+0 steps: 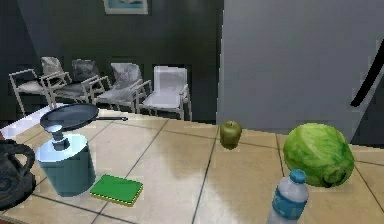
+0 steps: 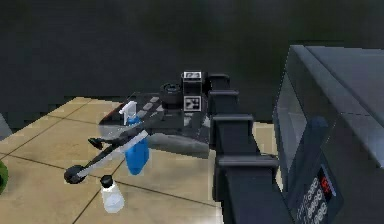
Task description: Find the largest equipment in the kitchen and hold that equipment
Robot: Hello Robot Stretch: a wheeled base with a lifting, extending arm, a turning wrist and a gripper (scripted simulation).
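A large dark microwave (image 2: 335, 120) with a glass door and small red marks on its panel stands on the tiled counter (image 2: 60, 140) at the arm side view's right. The arm's dark bar (image 2: 235, 150) rises beside it, and its white marker squares (image 2: 193, 84) sit at the far end. Left of them the gripper (image 2: 88, 160) reaches down-left over the counter. A blue bottle (image 2: 137, 155) stands on the counter right behind the fingers (image 2: 72, 175), so I cannot tell whether the gripper holds anything.
A small clear bottle (image 2: 112, 196) stands below the gripper. In the forward view the counter carries a black pan (image 1: 75, 117), a blue-grey pot (image 1: 66, 160), a green pad (image 1: 116, 189), an apple (image 1: 231, 133), a lettuce (image 1: 318, 153) and a water bottle (image 1: 288, 200). Chairs (image 1: 165, 92) stand beyond.
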